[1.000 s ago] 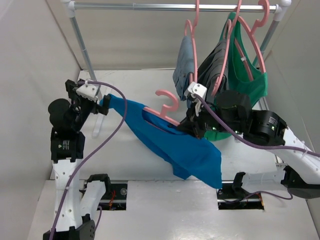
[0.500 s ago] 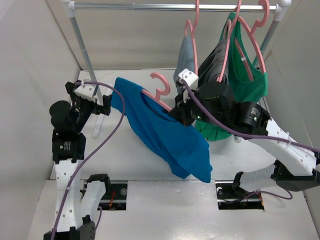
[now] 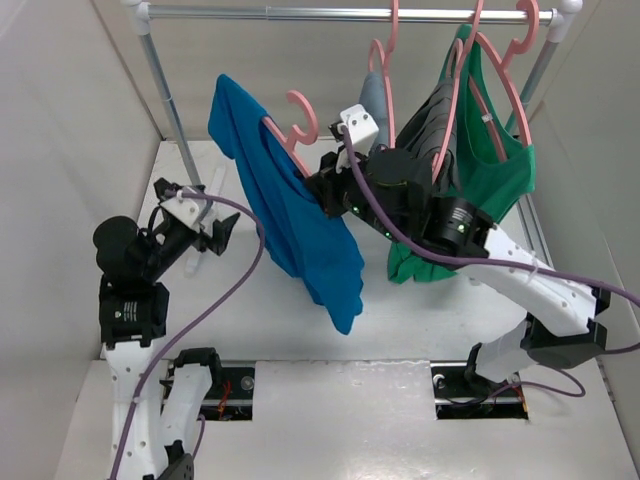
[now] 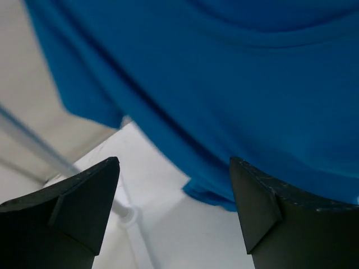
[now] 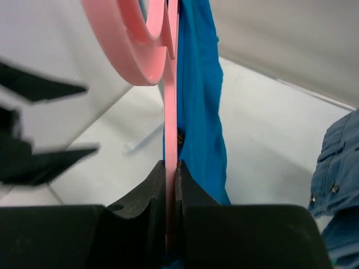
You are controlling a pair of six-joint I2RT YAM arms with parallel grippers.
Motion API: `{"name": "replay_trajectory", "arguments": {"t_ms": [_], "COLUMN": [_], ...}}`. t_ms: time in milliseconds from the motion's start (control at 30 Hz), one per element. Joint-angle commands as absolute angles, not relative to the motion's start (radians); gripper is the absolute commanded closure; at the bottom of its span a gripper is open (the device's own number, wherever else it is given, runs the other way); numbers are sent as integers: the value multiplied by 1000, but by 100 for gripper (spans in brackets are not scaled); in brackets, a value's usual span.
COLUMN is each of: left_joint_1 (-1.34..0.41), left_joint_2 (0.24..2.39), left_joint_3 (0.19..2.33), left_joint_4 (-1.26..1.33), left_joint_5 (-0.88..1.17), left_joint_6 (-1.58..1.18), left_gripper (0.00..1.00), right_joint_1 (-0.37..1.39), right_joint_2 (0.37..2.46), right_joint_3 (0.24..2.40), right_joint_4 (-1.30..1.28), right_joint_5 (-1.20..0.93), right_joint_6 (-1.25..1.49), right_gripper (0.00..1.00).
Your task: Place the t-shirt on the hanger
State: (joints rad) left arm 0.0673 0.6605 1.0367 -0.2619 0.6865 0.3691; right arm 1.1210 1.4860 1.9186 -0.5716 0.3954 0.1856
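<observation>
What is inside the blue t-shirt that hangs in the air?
Inside the t-shirt is the pink hanger; only its hook and the inner part of its arms show at the collar, where the right gripper clamps one arm. The rest of its arms is covered by the cloth.

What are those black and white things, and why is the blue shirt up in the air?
They are two robot arms, bolted at the near edge of a table. The big picture comes from a camera above and behind them. The other two come from small cameras on the arms' wrists, so you see each arm's own fingers up close. Each arm ends in a two-finger pincher called an end effector. The right end effector is shut on a pink hanger, and the blue t-shirt hangs on that hanger, held up high. The left end effector is open and holds nothing; its camera sees the shirt from close by. Behind, more clothes hang on a rail.
</observation>
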Motion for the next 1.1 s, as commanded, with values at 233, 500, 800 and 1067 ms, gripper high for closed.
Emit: {"name": "replay_trajectory", "arguments": {"t_ms": [233, 500, 800, 1067], "left_joint_1": [66, 45, 14, 5], "left_joint_2": [635, 687, 787, 825], "left_joint_3": [1083, 1074, 1072, 977], "left_joint_4": [-394, -443, -434, -388], "left_joint_5": [1143, 1036, 815, 761], "left_joint_6": [269, 258, 320, 434], "left_gripper": [3, 0, 0, 0], "right_joint_1": [1149, 1170, 1170, 1170], "right_joint_2": [1564, 1729, 1896, 1957], "right_joint_3": [1829, 1874, 1986, 2039], "right_joint_4": [-14, -14, -14, -5], "right_joint_5": [755, 822, 855, 864], "right_joint_6": [302, 488, 523, 554], "right_gripper": [100, 100, 100, 100]}}
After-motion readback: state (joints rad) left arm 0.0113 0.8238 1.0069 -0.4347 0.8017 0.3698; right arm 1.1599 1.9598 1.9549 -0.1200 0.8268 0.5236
